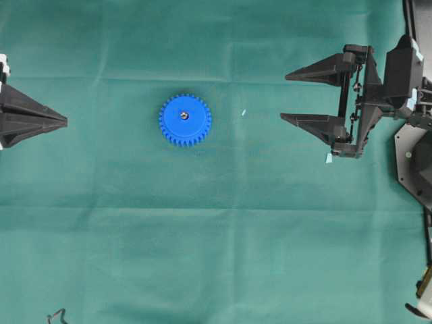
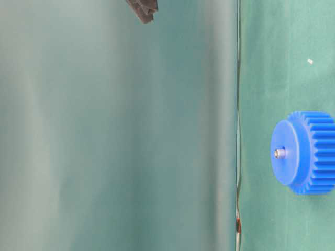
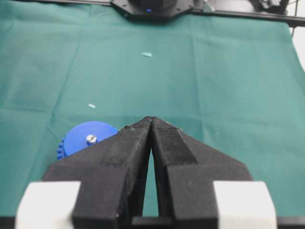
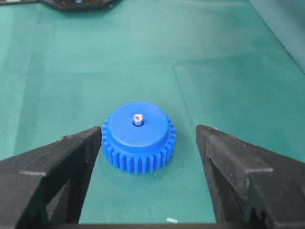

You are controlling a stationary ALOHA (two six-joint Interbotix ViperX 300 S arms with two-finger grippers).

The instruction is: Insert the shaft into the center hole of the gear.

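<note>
The blue gear (image 1: 185, 120) lies flat on the green cloth, left of the middle. The shaft (image 1: 183, 115) stands upright in the middle of its hub, its shiny end poking out a little (image 2: 280, 153) (image 4: 138, 119). It fills the center hole, so the hole itself is hidden. My left gripper (image 1: 64, 121) is at the left edge, shut with nothing between its tips (image 3: 151, 118), well apart from the gear (image 3: 78, 139). My right gripper (image 1: 285, 96) hangs far to the right, open wide and empty. In its wrist view the gear (image 4: 138, 143) sits ahead between the fingers (image 4: 148, 129), untouched.
A small pale blue scrap (image 1: 244, 112) lies on the cloth between the gear and the right gripper, and another (image 1: 329, 158) lies by the right arm. The right arm's base (image 1: 415, 158) fills the right edge. A dark fingertip (image 2: 142, 10) shows at the top of the table-level view.
</note>
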